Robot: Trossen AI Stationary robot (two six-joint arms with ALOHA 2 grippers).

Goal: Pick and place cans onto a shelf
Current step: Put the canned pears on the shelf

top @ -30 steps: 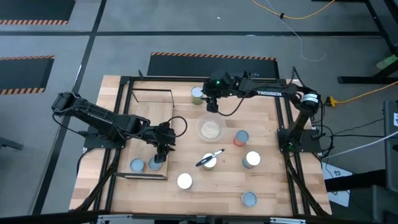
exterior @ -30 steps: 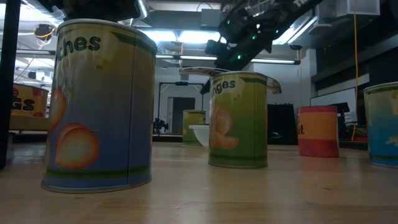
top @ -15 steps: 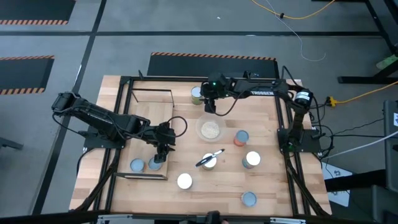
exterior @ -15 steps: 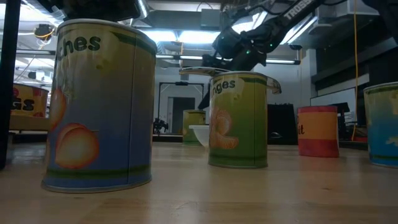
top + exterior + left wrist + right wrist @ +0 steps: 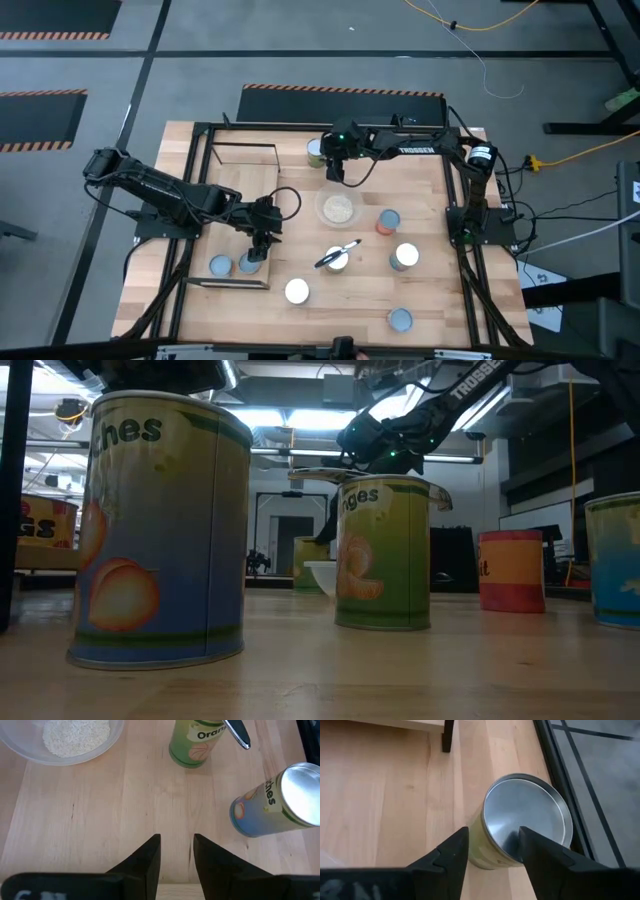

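The right claw (image 5: 334, 170) hangs open over a green can (image 5: 520, 822) near the worktop's (image 5: 430, 290) far edge, gripping nothing. The left claw (image 5: 259, 243), part open and empty, sits above two cans on the shelf (image 5: 200, 262) at the left edge.

I count eight cans (image 5: 405, 257) in the high view: two on the shelf (image 5: 197, 268) and six on the table (image 5: 430, 200). I also count one clear bowl (image 5: 339, 208) of pale grains, one utensil (image 5: 338, 252), and two arms.
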